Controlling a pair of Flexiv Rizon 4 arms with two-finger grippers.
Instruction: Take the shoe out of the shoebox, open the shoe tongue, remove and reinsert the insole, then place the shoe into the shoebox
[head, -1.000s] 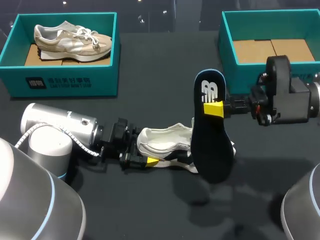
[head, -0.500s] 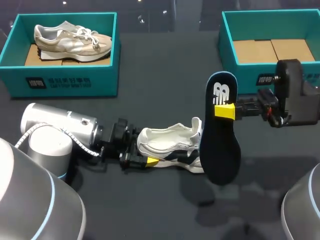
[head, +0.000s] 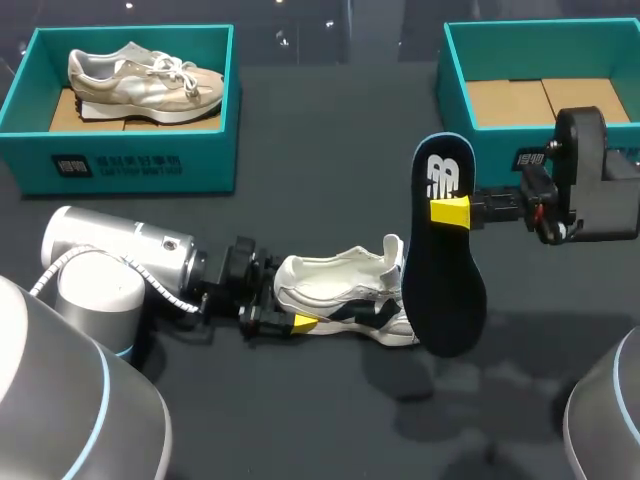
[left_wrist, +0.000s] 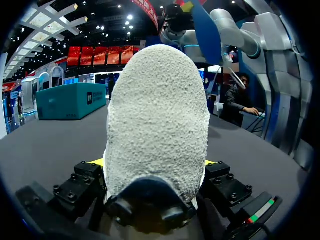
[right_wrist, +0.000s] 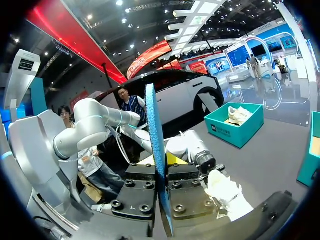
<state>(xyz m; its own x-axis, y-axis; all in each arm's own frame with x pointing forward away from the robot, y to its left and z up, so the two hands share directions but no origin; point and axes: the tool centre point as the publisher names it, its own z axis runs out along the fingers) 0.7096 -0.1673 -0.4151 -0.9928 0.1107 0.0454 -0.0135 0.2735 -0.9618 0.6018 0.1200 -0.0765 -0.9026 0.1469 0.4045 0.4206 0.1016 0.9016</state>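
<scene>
Insole upright in right tool — shoe crosswise.

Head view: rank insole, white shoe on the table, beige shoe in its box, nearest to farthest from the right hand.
1. insole: gripped in the right hand, hanging below it.
2. white shoe: on the table, down-left of that hand.
3. beige shoe: in the shoebox at the far left corner.
</scene>
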